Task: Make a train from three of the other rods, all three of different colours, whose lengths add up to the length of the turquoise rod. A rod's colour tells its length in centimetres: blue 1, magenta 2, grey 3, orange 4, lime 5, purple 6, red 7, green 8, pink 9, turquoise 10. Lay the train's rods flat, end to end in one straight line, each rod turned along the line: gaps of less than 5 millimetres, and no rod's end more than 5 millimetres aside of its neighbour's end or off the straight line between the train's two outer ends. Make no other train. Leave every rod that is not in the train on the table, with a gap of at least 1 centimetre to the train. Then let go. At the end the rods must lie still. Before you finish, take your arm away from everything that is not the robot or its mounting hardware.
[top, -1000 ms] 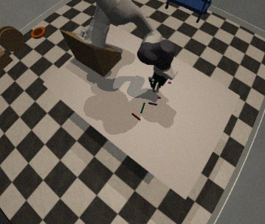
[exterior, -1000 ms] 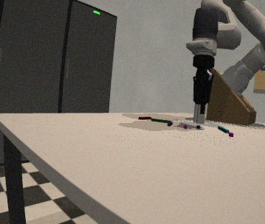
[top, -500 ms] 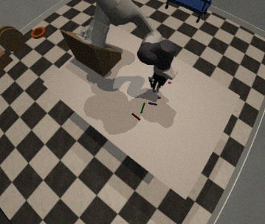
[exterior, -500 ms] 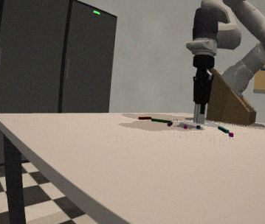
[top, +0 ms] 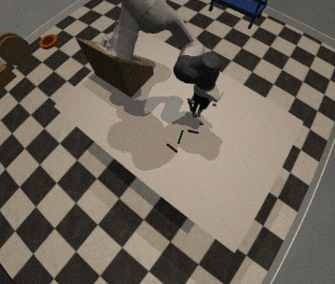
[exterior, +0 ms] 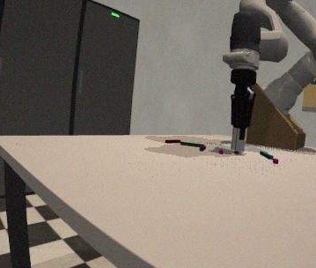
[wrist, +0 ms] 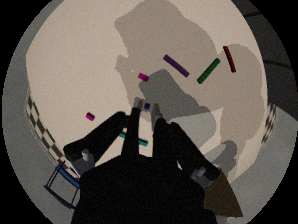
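Nearest the exterior camera, a magenta rod [top: 214,105] [exterior: 275,161] [wrist: 90,116] lies apart from the turquoise rod [exterior: 267,155] [wrist: 142,143]. Next, the gripper [top: 197,114] [exterior: 238,151] [wrist: 147,107] points down, fingers narrowly open, clamping nothing; the blue rod [exterior: 237,152] [wrist: 147,106] shows between their tips. Beyond lie a second magenta rod [top: 201,123] [exterior: 221,152] [wrist: 143,77], then separate purple [top: 193,132] [exterior: 202,148] [wrist: 176,65], green [top: 180,136] [exterior: 192,144] [wrist: 208,71] and red [top: 172,148] [exterior: 172,141] [wrist: 229,59] rods.

Several rods [top: 180,136] [exterior: 192,144] [wrist: 208,71] on the table [top: 258,163] [exterior: 156,198] [wrist: 60,60]
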Controlling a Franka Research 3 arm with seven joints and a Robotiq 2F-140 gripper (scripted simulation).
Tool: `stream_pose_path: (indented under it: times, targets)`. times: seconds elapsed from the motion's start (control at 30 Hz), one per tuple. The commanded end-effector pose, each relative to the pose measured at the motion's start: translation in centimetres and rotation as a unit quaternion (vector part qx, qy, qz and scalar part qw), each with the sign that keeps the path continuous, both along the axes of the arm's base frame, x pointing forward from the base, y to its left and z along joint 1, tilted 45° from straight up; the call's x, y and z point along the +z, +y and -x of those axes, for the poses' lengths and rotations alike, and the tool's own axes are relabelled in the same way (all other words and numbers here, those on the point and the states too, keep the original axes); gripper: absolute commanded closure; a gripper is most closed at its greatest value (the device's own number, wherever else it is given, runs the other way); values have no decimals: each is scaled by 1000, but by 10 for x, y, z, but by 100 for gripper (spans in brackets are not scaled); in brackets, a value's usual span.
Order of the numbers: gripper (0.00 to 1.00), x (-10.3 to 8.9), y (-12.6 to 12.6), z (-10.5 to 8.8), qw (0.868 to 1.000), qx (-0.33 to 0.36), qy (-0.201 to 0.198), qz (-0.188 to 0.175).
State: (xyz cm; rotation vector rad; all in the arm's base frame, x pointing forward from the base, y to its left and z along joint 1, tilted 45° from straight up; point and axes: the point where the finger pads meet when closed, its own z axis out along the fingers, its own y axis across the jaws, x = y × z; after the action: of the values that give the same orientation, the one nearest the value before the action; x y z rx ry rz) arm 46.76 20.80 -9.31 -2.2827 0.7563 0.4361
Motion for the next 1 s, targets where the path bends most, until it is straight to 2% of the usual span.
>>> stream_pose_path:
  times: [0.0, 0.97]
  targets:
    - [85, -3, 3, -2, 1000, -4, 0, 0]
    - [85, -6, 6, -1, 1000, -4, 0, 0]
